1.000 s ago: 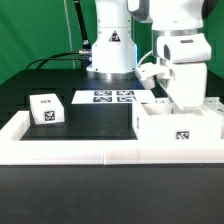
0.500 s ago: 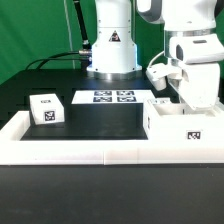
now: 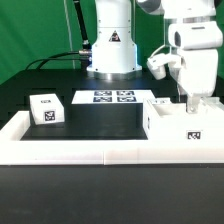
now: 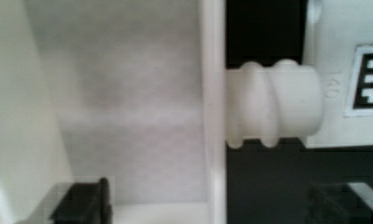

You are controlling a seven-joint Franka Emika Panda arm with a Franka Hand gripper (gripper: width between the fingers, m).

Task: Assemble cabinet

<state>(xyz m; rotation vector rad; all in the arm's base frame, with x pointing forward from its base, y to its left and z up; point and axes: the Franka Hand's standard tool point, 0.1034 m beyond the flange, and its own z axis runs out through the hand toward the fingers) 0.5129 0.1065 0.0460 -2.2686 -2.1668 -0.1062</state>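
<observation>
The hollow white cabinet body (image 3: 183, 128) stands at the exterior view's right against the front rail, with a tag on its front face. My gripper (image 3: 190, 102) is low at its wall. In the wrist view my gripper (image 4: 218, 200) is open, with one dark fingertip (image 4: 85, 200) over the body's inside and the other outside. The body's thin wall (image 4: 213, 110) runs between them, and neither finger touches it. A ribbed white peg (image 4: 272, 105) sticks out beside a tagged white part (image 4: 361, 80). The small tagged cabinet block (image 3: 45, 108) sits at the exterior view's left.
The marker board (image 3: 108, 97) lies flat in front of the robot's base (image 3: 110, 55). A low white rail (image 3: 70, 150) borders the black table along the front and the exterior view's left. Cables trail at the back left.
The cabinet body slid toward the exterior view's right. My gripper then opened, staying low at the body's wall.
</observation>
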